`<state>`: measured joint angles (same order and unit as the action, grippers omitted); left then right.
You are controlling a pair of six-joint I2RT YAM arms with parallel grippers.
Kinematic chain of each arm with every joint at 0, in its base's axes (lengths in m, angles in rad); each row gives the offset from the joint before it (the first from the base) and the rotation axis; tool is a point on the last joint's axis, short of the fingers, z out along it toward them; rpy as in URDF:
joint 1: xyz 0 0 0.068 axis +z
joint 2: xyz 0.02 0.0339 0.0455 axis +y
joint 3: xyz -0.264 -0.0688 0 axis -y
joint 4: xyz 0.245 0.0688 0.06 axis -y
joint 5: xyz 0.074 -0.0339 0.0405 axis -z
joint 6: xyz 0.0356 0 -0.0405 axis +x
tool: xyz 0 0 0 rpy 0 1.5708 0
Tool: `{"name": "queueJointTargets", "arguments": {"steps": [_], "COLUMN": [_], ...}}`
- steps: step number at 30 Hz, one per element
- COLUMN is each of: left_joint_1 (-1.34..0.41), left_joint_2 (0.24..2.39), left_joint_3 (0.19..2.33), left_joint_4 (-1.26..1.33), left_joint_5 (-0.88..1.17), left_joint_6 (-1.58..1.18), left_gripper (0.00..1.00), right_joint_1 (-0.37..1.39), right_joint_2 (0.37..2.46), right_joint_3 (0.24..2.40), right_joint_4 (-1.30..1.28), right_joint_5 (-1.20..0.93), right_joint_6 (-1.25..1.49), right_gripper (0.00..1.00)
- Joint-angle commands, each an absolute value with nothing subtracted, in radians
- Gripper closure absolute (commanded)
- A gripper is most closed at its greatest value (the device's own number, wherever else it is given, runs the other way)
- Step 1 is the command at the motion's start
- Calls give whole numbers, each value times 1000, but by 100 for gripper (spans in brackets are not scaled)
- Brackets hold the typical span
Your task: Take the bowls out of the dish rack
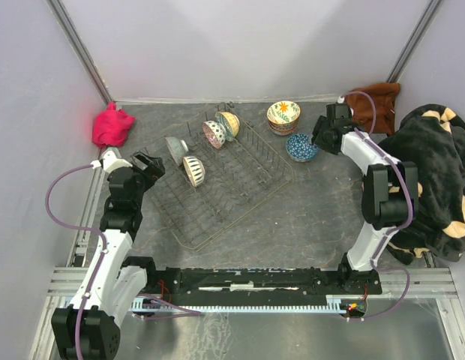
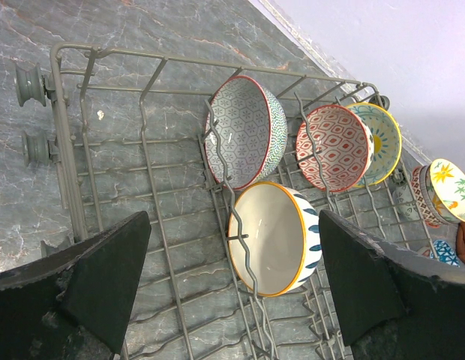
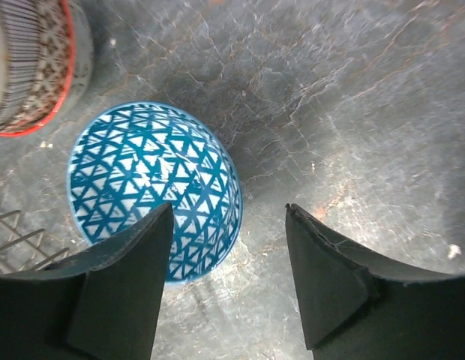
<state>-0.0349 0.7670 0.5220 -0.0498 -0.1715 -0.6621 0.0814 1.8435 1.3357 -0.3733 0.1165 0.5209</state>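
The dish rack (image 1: 240, 191) lies at an angle mid-table. Four bowls stand on edge in it: a grey-green one (image 1: 176, 149), a white one with blue marks (image 1: 193, 170), a red-patterned one (image 1: 214, 134) and a yellow one (image 1: 229, 123). My left gripper (image 1: 154, 166) hangs open over the rack's left end, the white bowl (image 2: 274, 238) ahead between its fingers, untouched. To the right of the rack, a blue triangle-patterned bowl (image 3: 154, 187) sits on the table beside a stack of bowls (image 1: 283, 116). My right gripper (image 3: 229, 210) is open above the blue bowl's rim, one finger (image 3: 135, 285) over its inside.
A pink cloth (image 1: 112, 126) lies at the back left. A brown cloth (image 1: 379, 97) and a black-and-cream blanket (image 1: 435, 172) are heaped at the right. Walls close in the back and both sides. The rack's corner (image 3: 11, 240) is near the blue bowl.
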Motion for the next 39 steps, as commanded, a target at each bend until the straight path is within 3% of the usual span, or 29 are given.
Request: {"name": "queueJointTargets", "arguments": {"steps": [1,7,12,24,39], "left_joint_1": [-37,-37,-37,-37,-35], "left_joint_2": [766,771,773,772,697], "left_joint_3": [522,523,533,601,620], "left_joint_4": [0,4,-19,-179,-319], "left_joint_5": [-152,-146,-161,-305,-519], "left_joint_6": [-700,-703,-703,-709,-711], "left_gripper": [1,1,1,1,1], "right_joint_1": [121,326,544,997,1150], "right_joint_2": [1698,1542,1501,1805,2100], "right_joint_3": [1327,1302,1313,1607,1873], "right_joint_4": [-351,-297,-213,-239,-285], "right_joint_5": [187,301,250,493,652], "right_joint_6": [485,340,247,86,2], "right_gripper": [30,30,32,33,34]}}
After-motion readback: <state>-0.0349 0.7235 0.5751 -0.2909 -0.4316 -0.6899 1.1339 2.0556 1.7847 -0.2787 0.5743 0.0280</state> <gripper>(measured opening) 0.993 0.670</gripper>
